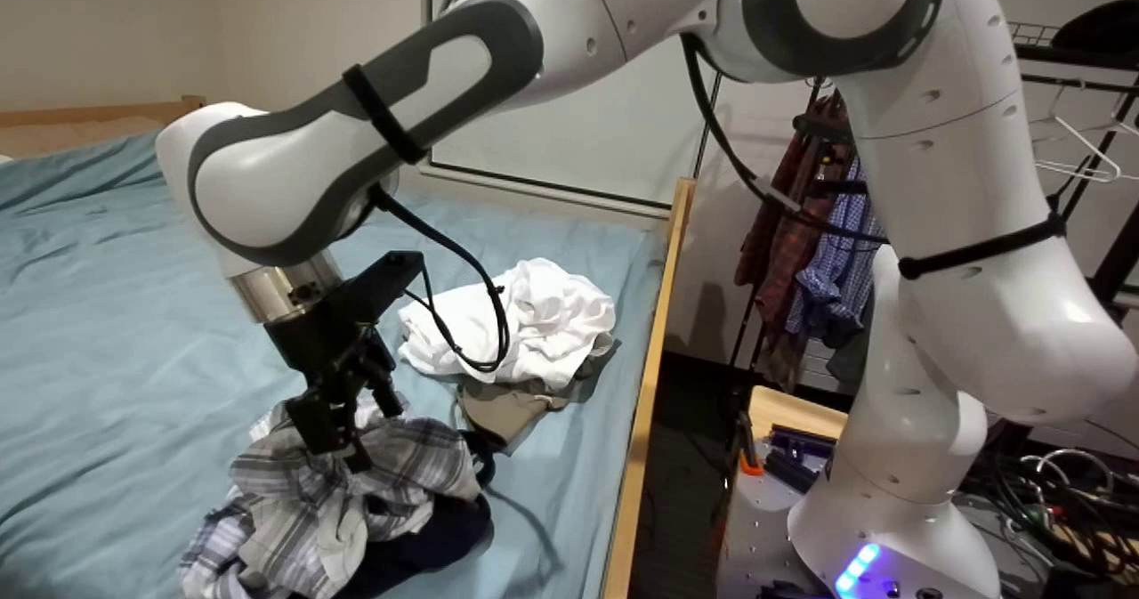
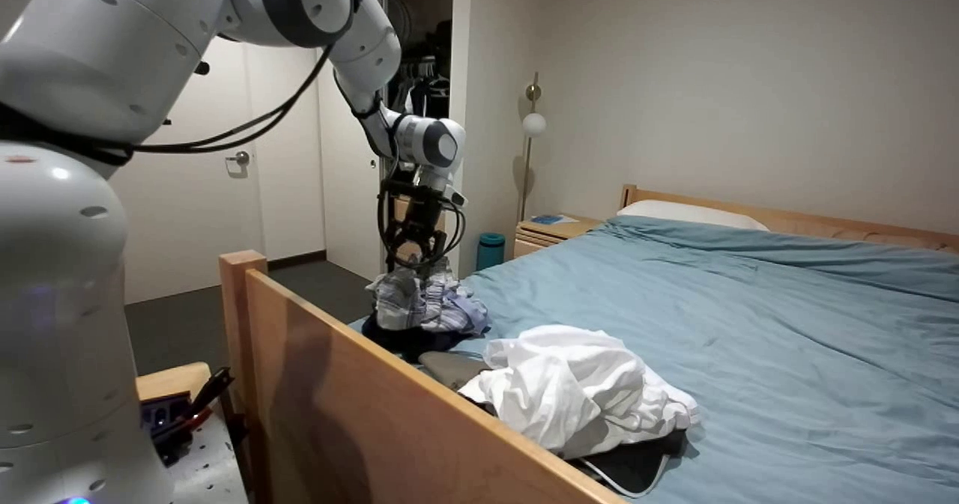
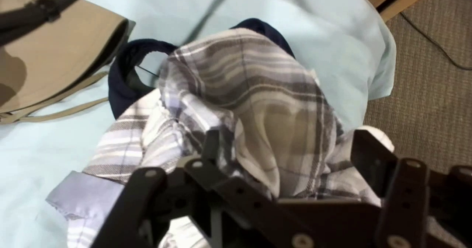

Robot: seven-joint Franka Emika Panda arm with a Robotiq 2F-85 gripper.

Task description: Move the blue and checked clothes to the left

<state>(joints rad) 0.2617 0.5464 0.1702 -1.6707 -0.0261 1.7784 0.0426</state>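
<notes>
Wrist cam: my black gripper (image 3: 289, 148), jaws spread, at grey-white plaid cloth (image 3: 243, 82); round white lamp (image 2: 533, 124) in an ext. view only.

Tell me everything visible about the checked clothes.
Grey, brown and white plaid with some pale lilac, the checked clothes look like soft woven fabric. They lie rumpled in loose folds, partly over a dark navy cloth on the blue sheet. The jaws stand open over them; contact is unclear, as is the number of pieces.
</notes>
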